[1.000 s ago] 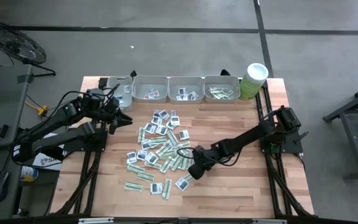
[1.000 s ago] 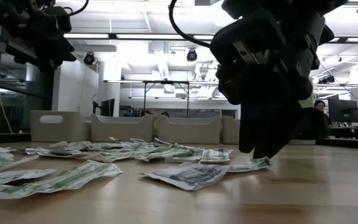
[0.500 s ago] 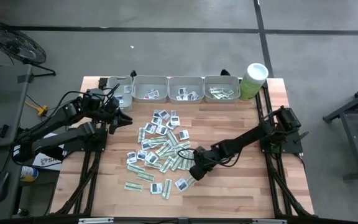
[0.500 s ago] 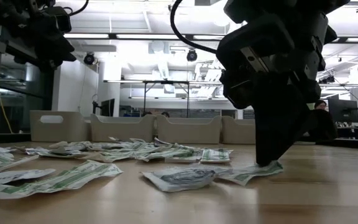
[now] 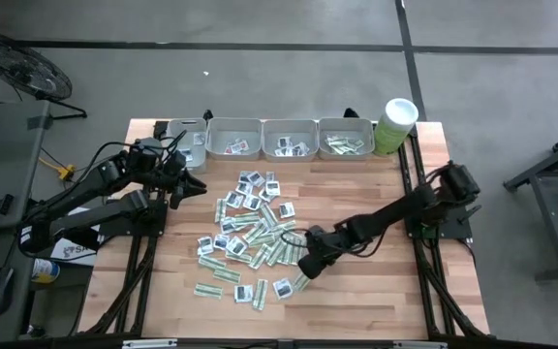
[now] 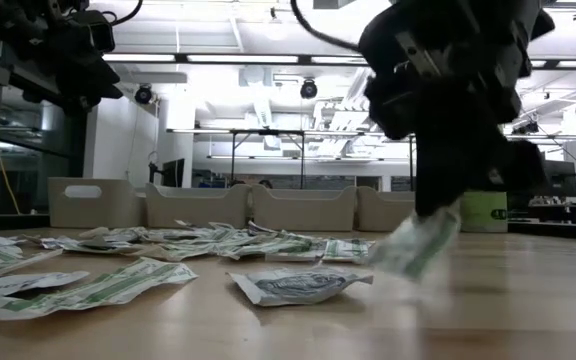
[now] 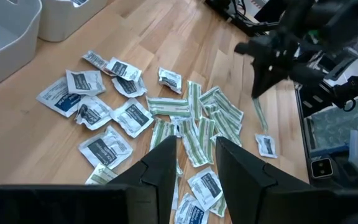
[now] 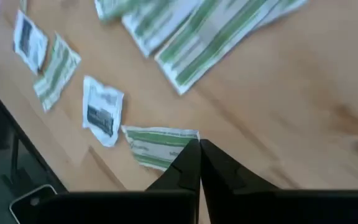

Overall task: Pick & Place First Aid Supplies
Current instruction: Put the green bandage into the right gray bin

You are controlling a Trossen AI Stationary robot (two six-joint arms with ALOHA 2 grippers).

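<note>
Right gripper [image 5: 305, 271] pinched tight on one green-white strip sachet [image 6: 415, 243], lifted clear of the wooden table [image 5: 376, 291], hanging tilted beside the scattered first aid supplies [image 5: 250, 228]. Left gripper [image 5: 194, 184] parked partly open, empty, near the pile's left rear. Behind, grey trays [image 5: 289, 138] and green tub [image 5: 395, 126].

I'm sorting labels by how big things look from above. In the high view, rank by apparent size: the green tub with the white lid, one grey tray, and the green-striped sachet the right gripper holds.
1. Grey tray, largest.
2. Green tub, clearly smaller than a tray.
3. Green-striped sachet pinched by the shut right gripper, smallest by far.
</note>
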